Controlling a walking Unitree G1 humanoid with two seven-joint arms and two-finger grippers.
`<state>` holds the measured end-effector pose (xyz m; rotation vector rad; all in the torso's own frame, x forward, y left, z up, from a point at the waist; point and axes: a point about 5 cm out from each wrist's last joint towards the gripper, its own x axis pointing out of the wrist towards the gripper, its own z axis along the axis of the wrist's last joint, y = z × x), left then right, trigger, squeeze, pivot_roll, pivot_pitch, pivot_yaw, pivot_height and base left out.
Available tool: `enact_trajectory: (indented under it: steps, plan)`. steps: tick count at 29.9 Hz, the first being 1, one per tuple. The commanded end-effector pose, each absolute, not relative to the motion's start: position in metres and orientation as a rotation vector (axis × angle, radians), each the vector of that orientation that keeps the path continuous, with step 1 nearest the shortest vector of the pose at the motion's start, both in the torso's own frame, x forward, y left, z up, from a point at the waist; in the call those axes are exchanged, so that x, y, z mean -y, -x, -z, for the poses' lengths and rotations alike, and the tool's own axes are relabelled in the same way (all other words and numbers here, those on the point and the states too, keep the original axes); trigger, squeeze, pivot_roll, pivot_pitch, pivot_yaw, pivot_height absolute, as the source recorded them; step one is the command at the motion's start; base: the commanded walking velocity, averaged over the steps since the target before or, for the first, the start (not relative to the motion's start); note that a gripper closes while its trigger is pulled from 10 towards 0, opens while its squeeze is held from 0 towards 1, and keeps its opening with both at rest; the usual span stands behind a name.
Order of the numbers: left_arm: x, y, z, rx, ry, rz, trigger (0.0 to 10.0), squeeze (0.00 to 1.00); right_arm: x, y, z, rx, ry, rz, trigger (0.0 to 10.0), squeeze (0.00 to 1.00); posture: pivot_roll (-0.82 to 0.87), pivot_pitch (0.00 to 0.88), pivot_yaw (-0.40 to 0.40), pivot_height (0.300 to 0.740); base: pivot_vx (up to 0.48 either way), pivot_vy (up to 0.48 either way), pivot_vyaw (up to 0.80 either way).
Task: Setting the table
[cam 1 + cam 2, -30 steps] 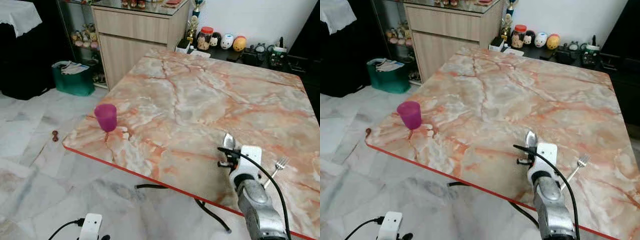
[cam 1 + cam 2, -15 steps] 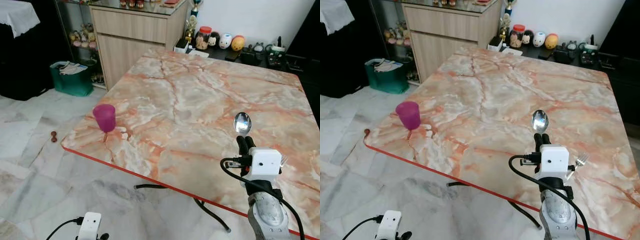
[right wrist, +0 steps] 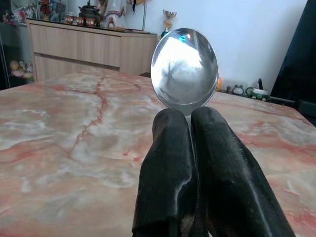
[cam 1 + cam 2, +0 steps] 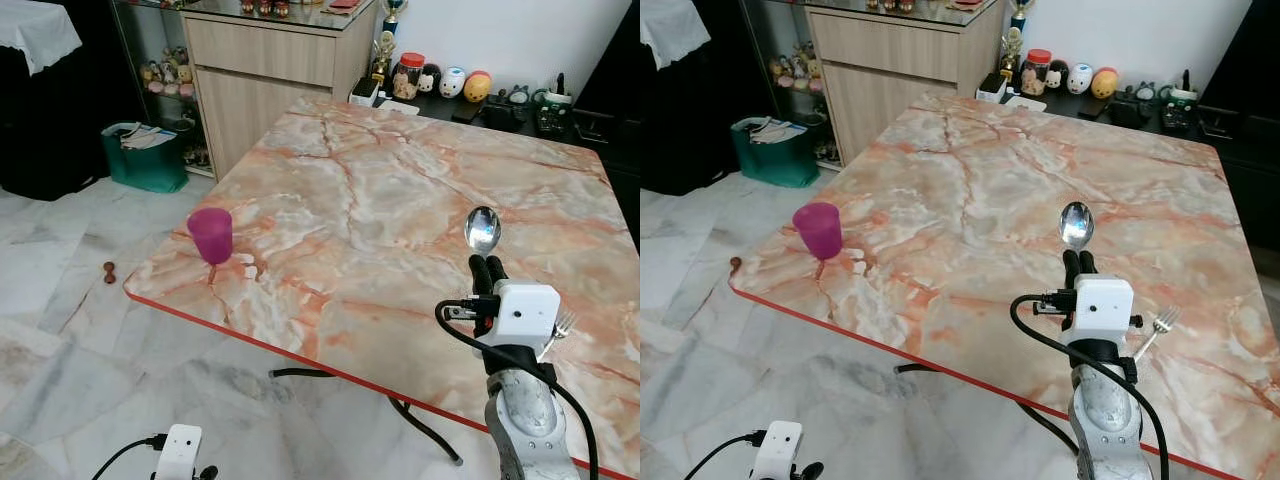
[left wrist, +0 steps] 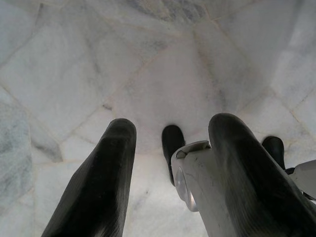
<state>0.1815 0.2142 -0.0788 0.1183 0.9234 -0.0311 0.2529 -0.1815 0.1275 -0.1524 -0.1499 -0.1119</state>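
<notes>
My right gripper point(image 4: 483, 268) is shut on a silver spoon point(image 4: 483, 230), whose bowl sticks up past the fingertips above the marble table point(image 4: 400, 200) near its front right. The right wrist view has the spoon bowl point(image 3: 184, 69) just beyond the two closed black fingers point(image 3: 170, 163). A silver fork point(image 4: 560, 326) lies on the table just right of the gripper. A magenta cup point(image 4: 211, 234) stands upright at the table's front left corner. My left gripper point(image 5: 170, 163) hangs open over the floor beside the robot's leg.
A wooden sideboard point(image 4: 270, 70) stands behind the table's far left, a green bag point(image 4: 146, 155) beside it. Jars and figurines point(image 4: 440, 80) line a low shelf behind the table. A black metal table leg stands on the marble floor under the table's red front edge point(image 4: 300, 350).
My right arm has lifted and turned, bringing the spoon from low over the table to pointing up and away. Over the last half second it moved slightly further up.
</notes>
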Motion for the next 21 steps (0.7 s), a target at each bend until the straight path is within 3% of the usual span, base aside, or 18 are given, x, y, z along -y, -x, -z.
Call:
enact_trajectory:
  steps: [1,21]
  plan:
    - [-0.2139,-0.1776,0.0809,-0.938,-0.115,0.025,10.0,0.00,0.1846,-0.2541,-0.1326,0.159,0.163,0.131,10.0,0.00,0.01,0.000,-0.048,0.740,0.000,0.000,-0.58]
    - [-0.2116,-0.1801,0.0800,-0.924,-0.112,0.029,10.0,0.00,0.1845,-0.2624,-0.1329,0.147,0.171,0.142,10.0,0.00,0.01,0.000,-0.051,0.740,0.000,0.000,-0.77]
